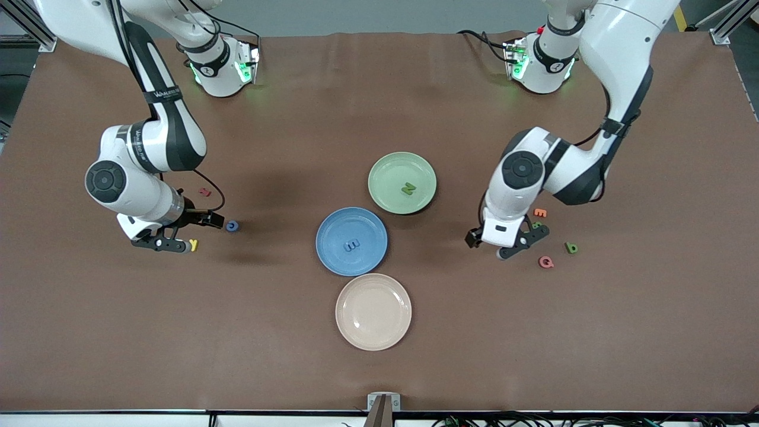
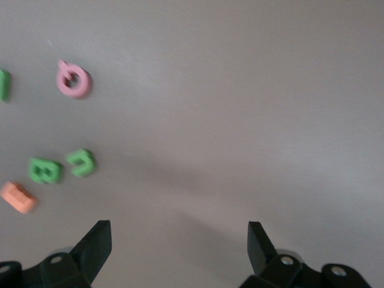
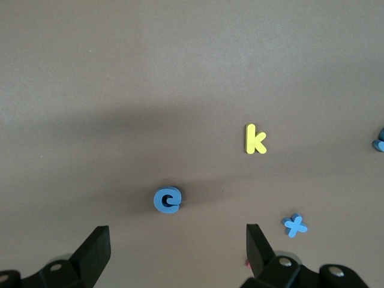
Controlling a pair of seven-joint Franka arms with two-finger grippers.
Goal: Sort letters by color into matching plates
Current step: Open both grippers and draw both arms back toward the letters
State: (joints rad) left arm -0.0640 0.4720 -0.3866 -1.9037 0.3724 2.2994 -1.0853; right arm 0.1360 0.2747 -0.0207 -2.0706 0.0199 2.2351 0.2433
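I had three plates lined up in the middle of the table: the green plate (image 1: 402,182) farthest from the front camera with a green letter N (image 1: 408,189) lying in it, the blue plate (image 1: 351,241) just nearer with a blue letter E (image 1: 351,244) in it, and the cream plate (image 1: 373,311) nearest. The left gripper (image 1: 513,244) hovered over the table toward the left arm's end, its fingers spread wide and holding nothing. Just beside it lay a cluster of letters: an orange one (image 1: 540,212), a green pair (image 2: 62,167) close together, a green b (image 1: 571,248) and a pink Q (image 1: 545,261). The right gripper (image 1: 185,234) hovered well above the table toward the right arm's end, also wide open and empty. A blue c (image 3: 167,200) lay on the table between its fingers' line of reach, with a yellow k (image 3: 255,139) near it, a blue x (image 3: 295,225) to one side and a red letter (image 1: 205,191) farther from the front camera.
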